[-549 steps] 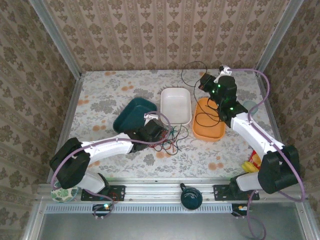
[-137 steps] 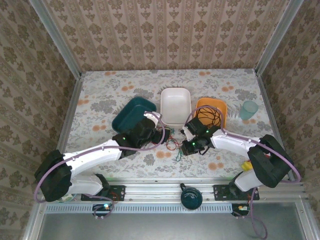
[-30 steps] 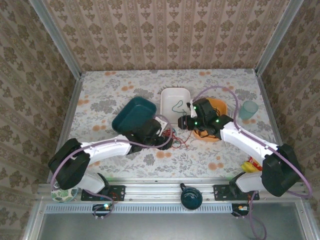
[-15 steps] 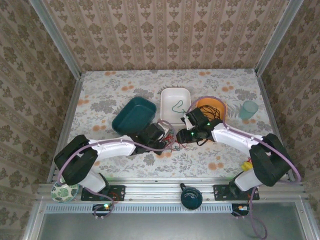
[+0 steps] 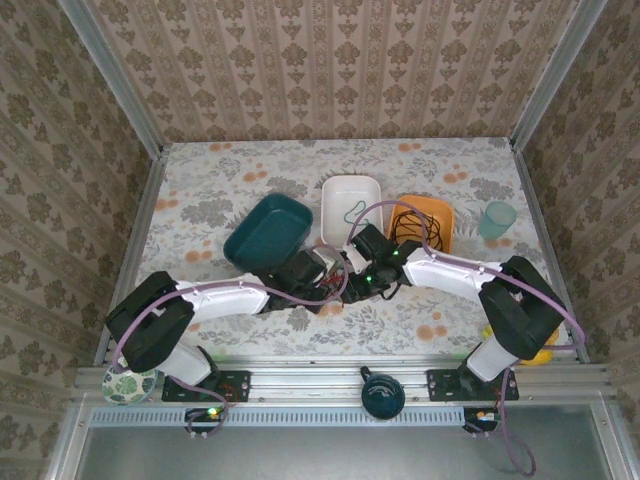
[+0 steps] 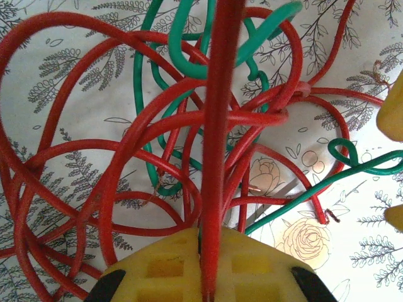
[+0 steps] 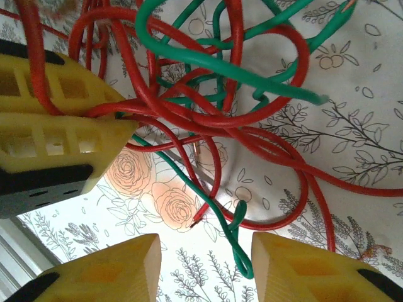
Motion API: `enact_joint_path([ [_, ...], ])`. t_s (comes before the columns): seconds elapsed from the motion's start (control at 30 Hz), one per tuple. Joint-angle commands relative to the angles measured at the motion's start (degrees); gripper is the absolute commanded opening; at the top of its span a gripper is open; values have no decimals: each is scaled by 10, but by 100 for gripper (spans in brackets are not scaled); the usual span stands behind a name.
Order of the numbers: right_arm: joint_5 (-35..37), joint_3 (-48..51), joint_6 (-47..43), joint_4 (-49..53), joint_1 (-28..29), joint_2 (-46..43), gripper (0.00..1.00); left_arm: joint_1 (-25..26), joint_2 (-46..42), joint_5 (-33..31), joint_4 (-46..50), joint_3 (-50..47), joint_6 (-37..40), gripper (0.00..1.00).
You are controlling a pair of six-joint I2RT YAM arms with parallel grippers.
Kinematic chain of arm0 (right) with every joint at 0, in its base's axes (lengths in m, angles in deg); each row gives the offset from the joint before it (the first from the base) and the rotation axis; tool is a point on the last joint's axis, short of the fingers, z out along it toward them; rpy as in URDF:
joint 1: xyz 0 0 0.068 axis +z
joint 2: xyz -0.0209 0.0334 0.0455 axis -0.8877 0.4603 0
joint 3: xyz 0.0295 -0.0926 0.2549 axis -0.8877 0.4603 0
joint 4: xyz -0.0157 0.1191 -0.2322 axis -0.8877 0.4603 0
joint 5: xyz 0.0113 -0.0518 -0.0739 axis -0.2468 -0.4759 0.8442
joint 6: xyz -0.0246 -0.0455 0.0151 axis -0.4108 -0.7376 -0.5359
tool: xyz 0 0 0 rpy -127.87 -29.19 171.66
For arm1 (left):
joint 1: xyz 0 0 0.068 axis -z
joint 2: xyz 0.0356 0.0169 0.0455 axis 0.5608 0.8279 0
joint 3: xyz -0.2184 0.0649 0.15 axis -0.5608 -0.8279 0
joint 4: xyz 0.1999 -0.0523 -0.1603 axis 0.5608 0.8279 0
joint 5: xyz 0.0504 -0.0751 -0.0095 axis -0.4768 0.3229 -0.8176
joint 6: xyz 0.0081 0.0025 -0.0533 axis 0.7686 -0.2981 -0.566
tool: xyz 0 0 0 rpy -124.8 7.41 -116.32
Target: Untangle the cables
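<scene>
Movement since a second ago: the right gripper (image 5: pixel 356 274) has left its spot by the white tray (image 5: pixel 350 180) and come down beside the left gripper (image 5: pixel 322 272). The left gripper's fingers, then apart, are now pressed together on a red cable (image 6: pixel 217 126). That cable rises straight from the seam between the yellow pads into the knot of cables (image 6: pixel 189 119), red and green loops lying on the floral table (image 5: pixel 200 190) just ahead. The right gripper's fingers stand apart. The curled end of a green cable (image 7: pixel 236 245) lies on the table between them, with the knot just beyond. From above, both wrists cover most of the knot.
</scene>
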Motion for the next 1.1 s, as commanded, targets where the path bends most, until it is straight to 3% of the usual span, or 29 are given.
enact_joint_path([
  [0.0, -2, -4, -16, 16, 0, 19, 43, 3, 14, 0, 8, 2, -8, 0],
  [0.23, 2, 1, -16, -2, 2, 50, 39, 2, 8, -1, 8, 0, -10, 0],
  [0.37, 2, 5, -17, 3, 3, 44, 12, 2, 8, -7, 6, -1, -11, 0],
  [0.47, 23, 20, -15, 5, 2, 10, 2, -5, 14, -15, 7, 0, -19, 0],
  [0.53, 53, 27, -12, 12, 2, -18, 1, -13, 17, -17, 2, -3, -26, 2],
  [0.67, 116, 31, -9, 37, -2, -85, 0, -34, 19, -13, -21, -18, -44, 20],
  [0.7, 127, 31, -9, 42, -3, -100, 0, -39, 20, -10, -27, -21, -47, 21],
  [0.97, 174, 6, -4, 73, -28, -202, 0, -59, 26, 5, -52, -36, -51, 20],
  [1.07, 179, -2, 1, 73, -39, -225, 0, -60, 30, 8, -54, -35, -49, 10],
])
